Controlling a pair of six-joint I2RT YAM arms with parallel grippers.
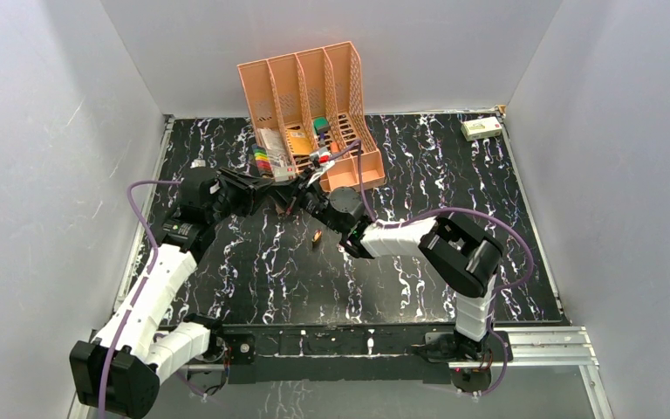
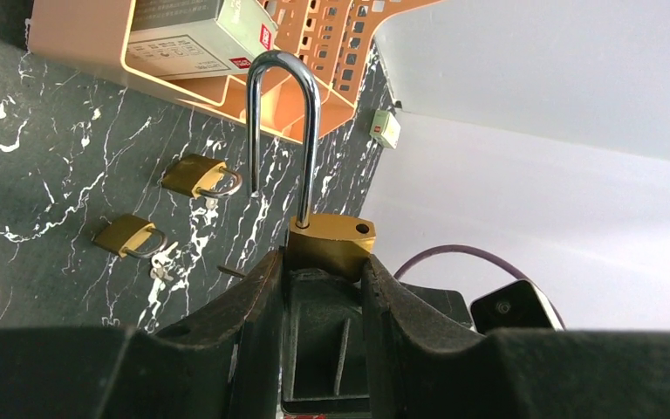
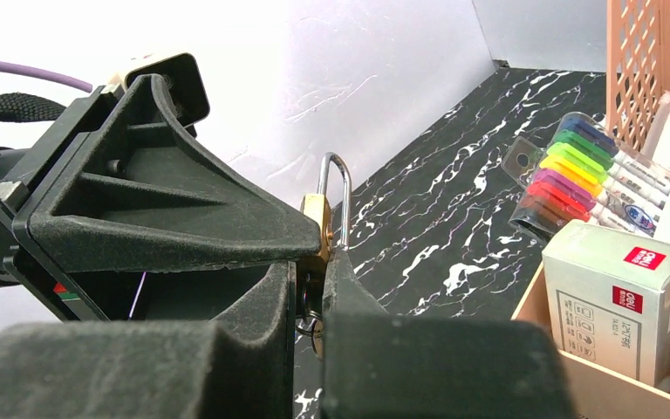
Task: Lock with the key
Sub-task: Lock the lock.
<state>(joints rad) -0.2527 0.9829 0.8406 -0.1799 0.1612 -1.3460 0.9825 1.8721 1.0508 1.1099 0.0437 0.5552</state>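
My left gripper is shut on the brass body of a padlock and holds it off the table, its steel shackle swung open and pointing up. In the right wrist view the same padlock sits just above my right gripper. Its jaws stand nearly together on the key and its ring, right under the lock body. The key's blade is hidden by the fingers. In the top view both grippers meet mid-table in front of the rack.
An orange file rack stands behind the grippers, with a marker pack and a white box at its front. Two spare padlocks lie on the black marbled table. A small box sits back right.
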